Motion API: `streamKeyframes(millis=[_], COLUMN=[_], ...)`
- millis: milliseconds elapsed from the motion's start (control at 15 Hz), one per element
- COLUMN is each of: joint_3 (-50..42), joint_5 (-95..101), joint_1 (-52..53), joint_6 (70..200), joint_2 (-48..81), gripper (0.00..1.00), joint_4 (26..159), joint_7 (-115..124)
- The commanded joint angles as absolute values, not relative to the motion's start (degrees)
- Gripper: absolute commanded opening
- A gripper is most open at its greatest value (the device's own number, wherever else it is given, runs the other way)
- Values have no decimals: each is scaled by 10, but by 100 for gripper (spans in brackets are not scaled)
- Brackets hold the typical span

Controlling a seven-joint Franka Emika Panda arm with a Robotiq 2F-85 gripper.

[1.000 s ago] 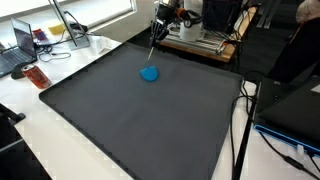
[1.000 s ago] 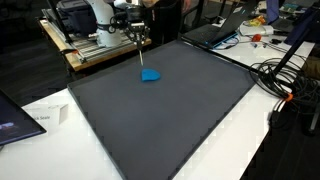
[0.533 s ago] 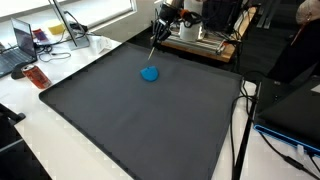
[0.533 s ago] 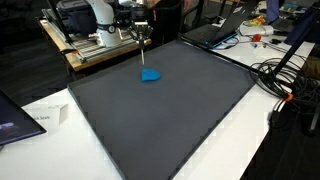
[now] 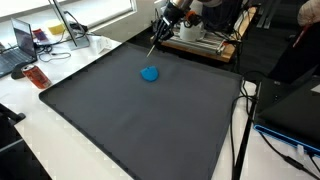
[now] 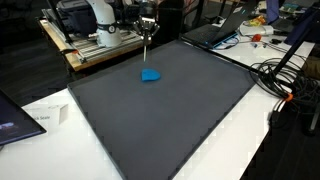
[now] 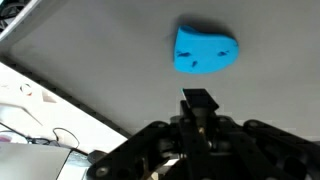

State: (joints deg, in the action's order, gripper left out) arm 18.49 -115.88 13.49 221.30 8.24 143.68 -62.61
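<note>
While the end effector (image 5: 164, 20) hung over the far side of the table (image 5: 45, 135), its jaws were clenched on one thin pale rod (image 5: 155, 42) that slanted down towards the blue thing (image 5: 150, 73). That blue thing was a single small lump of bright blue, rounded along one edge and flatter along the other. In the wrist view a few tiny dark marks showed on its top. It lay on the one dark grey mat (image 5: 140, 120) that covered the table, in the far half and somewhat left of the middle. The rod's tip appeared to hang just above it without touching, though both exterior views were too small to be sure. Each was one of a kind: end effector, rod, blue lump, mat.
</note>
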Motion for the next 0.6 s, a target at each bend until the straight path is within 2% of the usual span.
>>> streamKeyframes(millis=[0, 533], joint_3=[195, 194], joint_5=[-1212, -1266], joint_1=[137, 138], joint_6=[2287, 2444], joint_2=[127, 220], gripper=[3, 3], joint_4=[1364, 1216], joint_7=[-673, -736])
